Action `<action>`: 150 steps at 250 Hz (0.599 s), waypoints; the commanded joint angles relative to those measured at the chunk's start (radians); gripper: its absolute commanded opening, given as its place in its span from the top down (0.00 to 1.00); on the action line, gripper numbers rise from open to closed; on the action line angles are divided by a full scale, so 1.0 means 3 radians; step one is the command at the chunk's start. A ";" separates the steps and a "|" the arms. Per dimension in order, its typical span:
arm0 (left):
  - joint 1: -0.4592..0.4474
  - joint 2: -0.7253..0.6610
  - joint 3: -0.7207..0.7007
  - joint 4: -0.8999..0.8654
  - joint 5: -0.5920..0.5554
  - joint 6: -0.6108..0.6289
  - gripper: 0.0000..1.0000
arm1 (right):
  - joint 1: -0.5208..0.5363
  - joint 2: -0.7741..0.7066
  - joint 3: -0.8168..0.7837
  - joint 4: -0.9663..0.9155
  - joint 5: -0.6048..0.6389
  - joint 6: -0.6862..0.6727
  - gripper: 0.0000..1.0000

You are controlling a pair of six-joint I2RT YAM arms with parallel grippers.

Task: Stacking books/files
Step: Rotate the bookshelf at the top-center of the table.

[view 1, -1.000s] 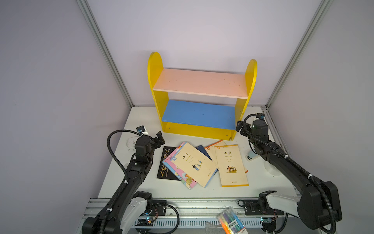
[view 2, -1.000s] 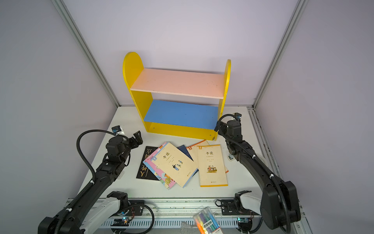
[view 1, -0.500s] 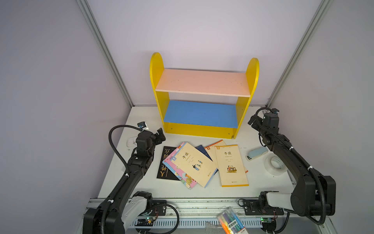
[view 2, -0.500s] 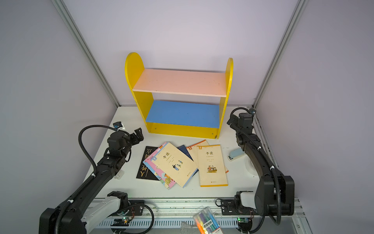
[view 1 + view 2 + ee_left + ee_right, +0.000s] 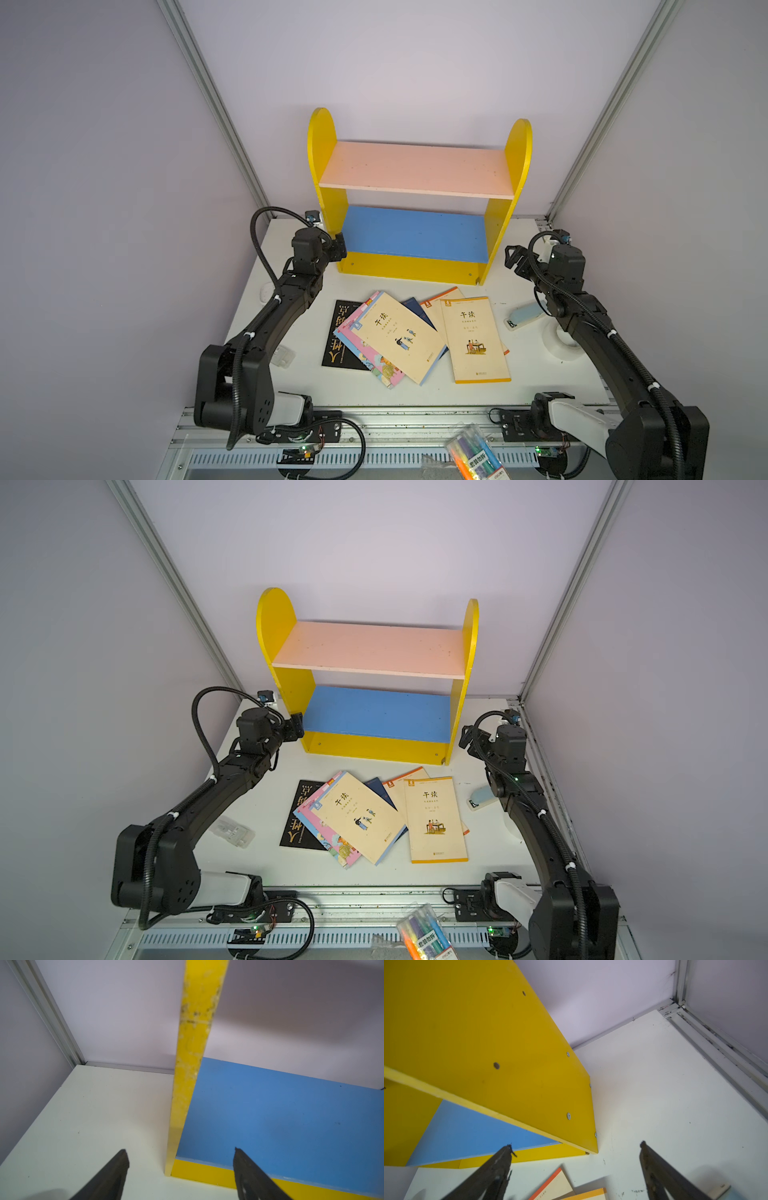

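Moved: the left gripper (image 5: 338, 249) has travelled from beside the black book (image 5: 332, 345) to the left panel of the yellow shelf (image 5: 328, 174); the right gripper (image 5: 513, 255) has moved slightly away from the right panel.
Left gripper: fingers spread, nothing between them, tips just short of the panel's front edge.
Right gripper: fingers spread wide, empty.
Books (image 5: 399, 336): fanned flat on the table (image 5: 332, 390) before the shelf, 2 cream covers on top, clear of both grippers.
Light-blue block (image 5: 524, 316): beside the right arm.

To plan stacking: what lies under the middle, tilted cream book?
Pink cartoon books and a navy book stick out beneath it. Any book fully hidden there cannot be seen.
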 commanded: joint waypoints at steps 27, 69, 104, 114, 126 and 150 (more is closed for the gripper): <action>0.0003 0.0272 0.0084 0.0523 0.0053 0.0128 0.28 | 0.0026 -0.0157 -0.0065 0.0035 -0.0553 -0.0210 0.02; 0.0003 0.0368 0.0059 0.0764 0.0063 0.0128 0.51 | 0.0061 -0.0147 -0.0063 0.0103 -0.0725 -0.0204 0.02; -0.0021 0.0338 -0.0006 0.0870 0.0124 0.0100 0.69 | 0.0103 -0.0108 -0.0032 0.0129 -0.0746 -0.0217 0.02; -0.0031 0.0317 -0.0024 0.0888 0.0122 0.0104 0.75 | 0.0114 -0.0099 -0.0025 0.0129 -0.0743 -0.0222 0.02; -0.0046 0.0289 -0.0045 0.0884 0.0125 0.0094 0.82 | 0.0123 -0.0086 -0.0023 0.0129 -0.0737 -0.0222 0.02; -0.0081 0.0231 -0.0095 0.0894 0.0125 0.0075 0.93 | 0.0128 -0.0067 -0.0014 0.0140 -0.0726 -0.0227 0.02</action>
